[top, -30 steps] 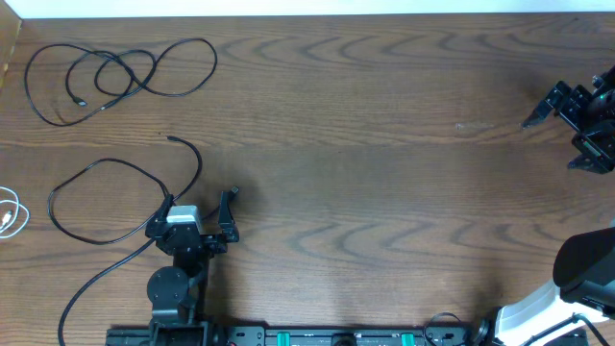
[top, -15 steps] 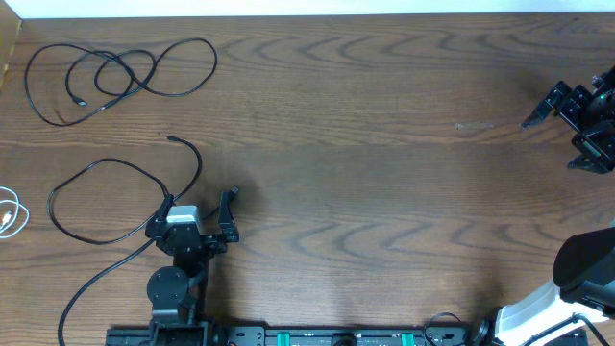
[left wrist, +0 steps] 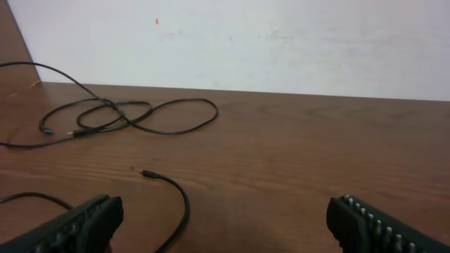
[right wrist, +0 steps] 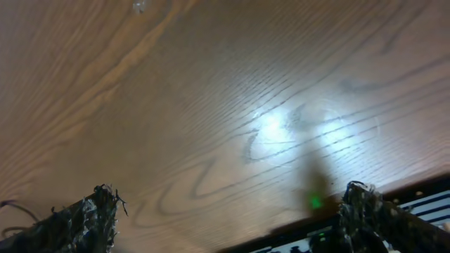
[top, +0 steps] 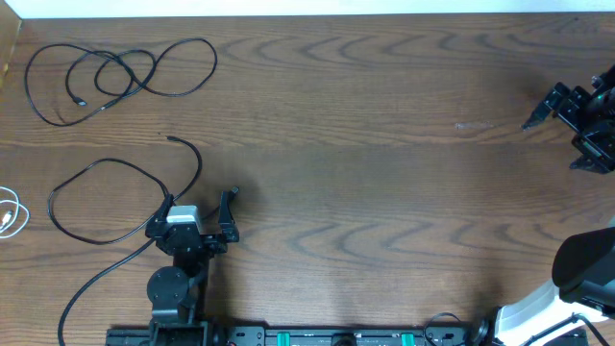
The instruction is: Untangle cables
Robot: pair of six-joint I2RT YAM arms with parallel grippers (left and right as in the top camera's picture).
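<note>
One long black cable (top: 115, 72) lies in loose overlapping loops at the far left of the table, also seen as the black cable (left wrist: 133, 116). A second black cable (top: 96, 197) forms a loop nearer the front, its plug end (left wrist: 144, 172) lying free. It curves back between my left gripper's fingers, close to the left finger (left wrist: 77, 225). A white cable (top: 8, 213) shows at the table's left edge. My left gripper (top: 200, 199) is open and holds nothing. My right gripper (top: 553, 144) hangs open over bare wood at the far right, away from all cables.
The arm bases and a black rail (top: 288, 336) line the table's front edge. The right arm's white and black base (top: 577, 279) stands at the front right. A pale wall (left wrist: 281, 42) borders the table's far side.
</note>
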